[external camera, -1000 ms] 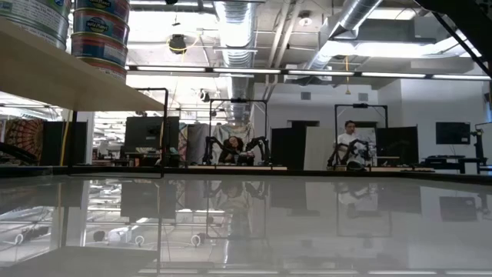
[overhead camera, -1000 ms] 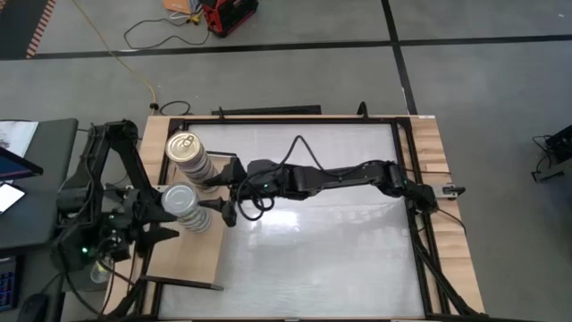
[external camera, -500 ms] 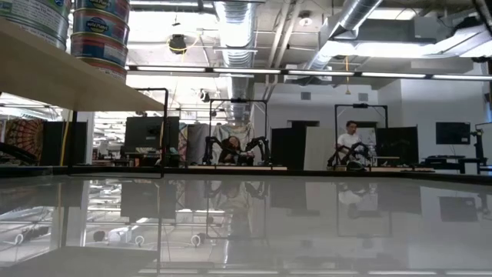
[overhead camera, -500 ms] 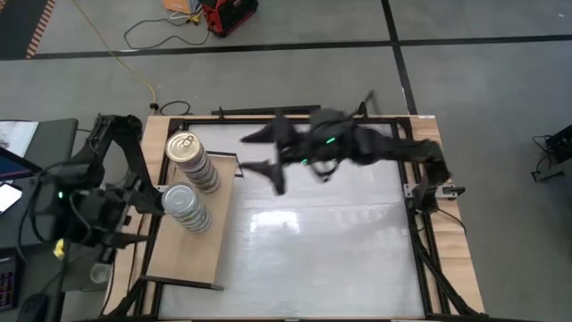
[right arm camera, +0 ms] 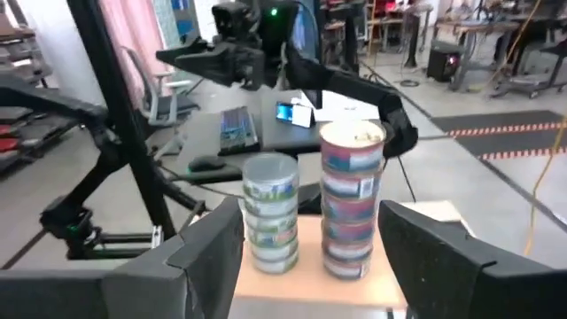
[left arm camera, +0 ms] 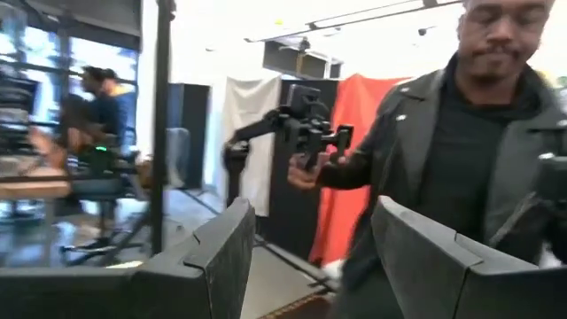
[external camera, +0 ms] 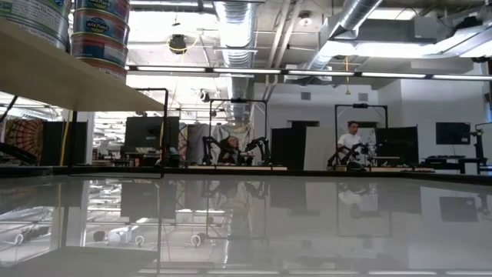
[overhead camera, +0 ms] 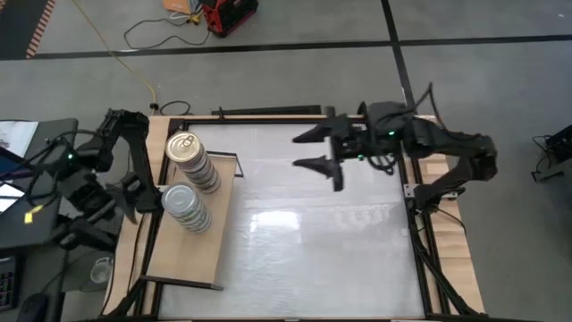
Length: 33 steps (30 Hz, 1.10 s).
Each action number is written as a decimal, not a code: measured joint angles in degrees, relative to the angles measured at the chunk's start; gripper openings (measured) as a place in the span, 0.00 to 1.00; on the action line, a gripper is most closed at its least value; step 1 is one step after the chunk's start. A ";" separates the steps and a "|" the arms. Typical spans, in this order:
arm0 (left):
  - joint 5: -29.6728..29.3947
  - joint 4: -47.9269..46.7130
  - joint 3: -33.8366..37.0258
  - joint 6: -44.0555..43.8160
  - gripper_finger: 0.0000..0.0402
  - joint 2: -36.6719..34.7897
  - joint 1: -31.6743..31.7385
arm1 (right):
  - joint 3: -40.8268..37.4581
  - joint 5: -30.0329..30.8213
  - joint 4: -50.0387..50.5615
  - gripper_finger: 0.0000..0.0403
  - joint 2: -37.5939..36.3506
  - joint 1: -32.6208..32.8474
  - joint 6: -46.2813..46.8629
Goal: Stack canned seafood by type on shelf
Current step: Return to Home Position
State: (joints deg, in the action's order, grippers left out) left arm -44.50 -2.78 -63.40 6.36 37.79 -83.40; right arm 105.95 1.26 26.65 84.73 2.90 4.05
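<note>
High view: the light wooden shelf board with thin black frame (overhead camera: 192,259) lies along the left side of the white tabletop (overhead camera: 313,250), its long axis running far to near. Two upright stacks of flat round tins stand on its far half. The gold-topped stack (overhead camera: 186,152) is farther back and the silver-topped stack (overhead camera: 181,202) is nearer. The right wrist view shows a narrow gap between them; there the silver-topped stack has green labels and the gold-topped stack red-blue ones. The near half of the board is bare wood.

The left gripper (overhead camera: 112,215) hangs just outside the shelf's left edge, off the table. Its fingers (left arm camera: 221,252) are spread wide and hold nothing. The right gripper (overhead camera: 300,150) is over the table's far right part, well apart from the shelf, with open tabletop between them. Its fingers (right arm camera: 213,244) are also spread wide and hold nothing, and it points toward the stacks.

A red box (overhead camera: 228,13) sits on the floor beyond the table. In the left wrist view a person in a dark jacket (left arm camera: 443,151) stands close by.
</note>
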 joint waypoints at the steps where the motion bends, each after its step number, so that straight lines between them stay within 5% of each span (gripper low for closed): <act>1: -0.78 -0.49 0.00 0.74 0.54 -0.41 0.00 | -1.94 -0.07 -0.18 0.71 -1.81 -0.46 0.43; 7: -5.66 -2.77 -0.03 6.05 0.54 1.73 0.00 | -14.21 0.15 -6.04 0.71 -13.72 -3.95 3.64; 14: -10.64 -0.45 -0.40 -0.78 0.54 2.50 0.02 | -23.69 -1.05 -11.03 0.71 -20.81 -6.94 6.22; 25: 18.92 -5.26 -0.19 -1.04 0.54 -6.88 0.00 | -32.90 -11.24 -17.22 0.71 -25.95 -11.98 18.35; 33: 20.38 -6.59 1.51 1.32 0.54 -9.17 0.13 | -43.47 -9.26 -23.43 0.71 -33.96 -10.02 19.82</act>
State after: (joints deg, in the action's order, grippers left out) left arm -24.12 -9.36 -61.88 7.68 28.62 -83.26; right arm 62.48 -8.00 3.23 50.77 -7.12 23.86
